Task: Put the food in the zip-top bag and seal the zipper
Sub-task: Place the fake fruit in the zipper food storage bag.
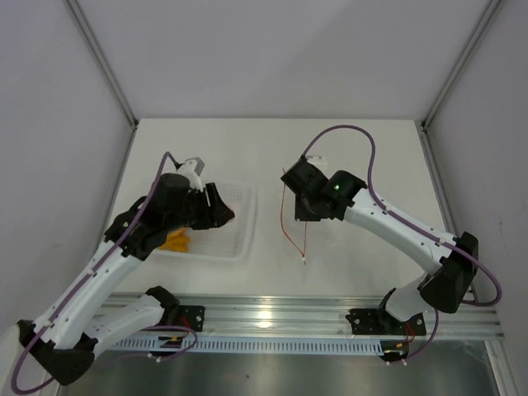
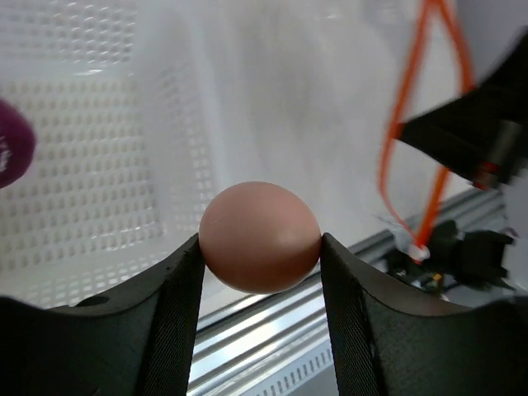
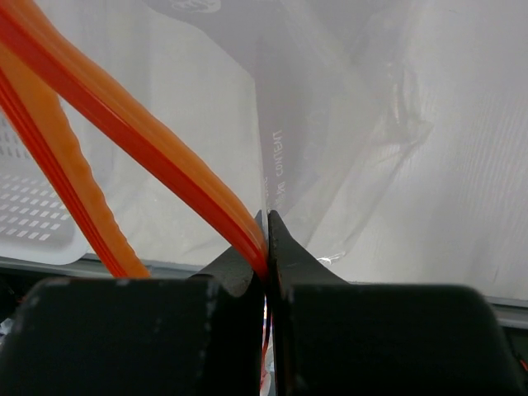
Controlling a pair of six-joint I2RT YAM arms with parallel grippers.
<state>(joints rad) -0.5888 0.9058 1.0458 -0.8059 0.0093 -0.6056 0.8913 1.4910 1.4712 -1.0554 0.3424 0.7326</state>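
A: Left pincer [image 2: 260,247]?
B: Half open, fingers clamped on a pink-tan ball [image 2: 260,227], above the clear tray [image 2: 82,165] near the table [image 1: 247,148] left edge. Purple piece [image 2: 12,144] and orange-yellow piece [image 1: 176,241] lie in the tray.
A: Right pincer [image 3: 266,239]?
B: Pinched tight on the zipper [image 3: 124,124], holding the zip-top bag [image 3: 371,124] mid-table. Zipper strips spread apart. Ball outside the bag.

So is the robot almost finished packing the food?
Not yet. Done: the right claw pinches the orange zipper of the bag, its strips apart. In hand: the left claw grips a round pinkish piece. Left: a purple piece and an orange piece wait in the tray, then sealing.
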